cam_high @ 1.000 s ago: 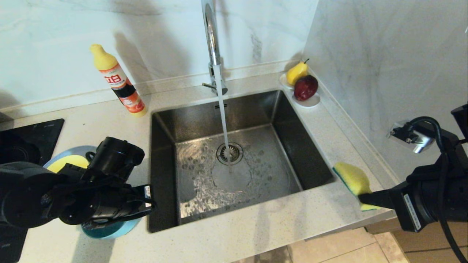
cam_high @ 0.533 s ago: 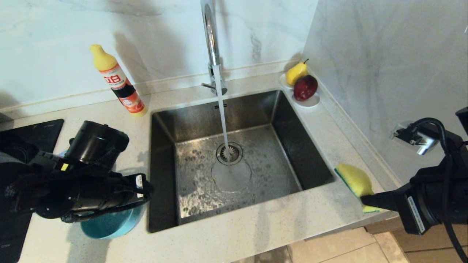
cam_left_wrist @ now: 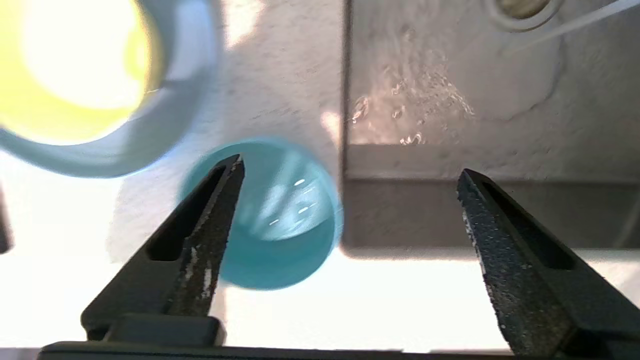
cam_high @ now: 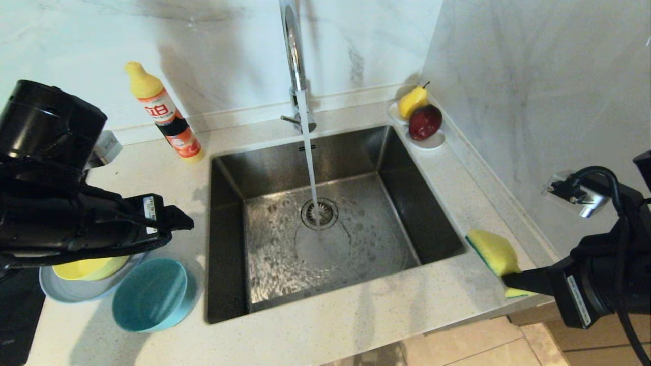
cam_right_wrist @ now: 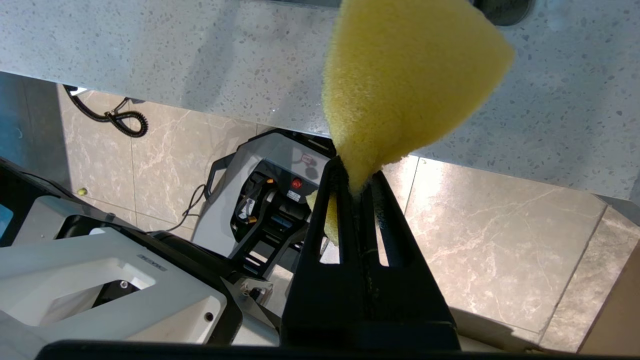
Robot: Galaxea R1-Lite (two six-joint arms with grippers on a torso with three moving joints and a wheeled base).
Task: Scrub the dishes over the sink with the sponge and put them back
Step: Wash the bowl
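Observation:
The teal-blue bowl stands upright on the counter left of the sink. Just behind it, the yellow-green bowl rests in the grey-blue plate. My left gripper hangs open and empty above the teal bowl, well clear of it. At the sink's front right corner my right gripper is shut on one end of the yellow sponge, which hangs over the counter edge.
Water runs from the chrome faucet onto the drain strainer. A dish-soap bottle stands back left. A white dish with a pear and an apple sits at the back right corner. A black cooktop lies far left.
My left gripper set the teal bowl down beside the plate, opened, and rose up and away from it. The right arm and sponge have stayed still.

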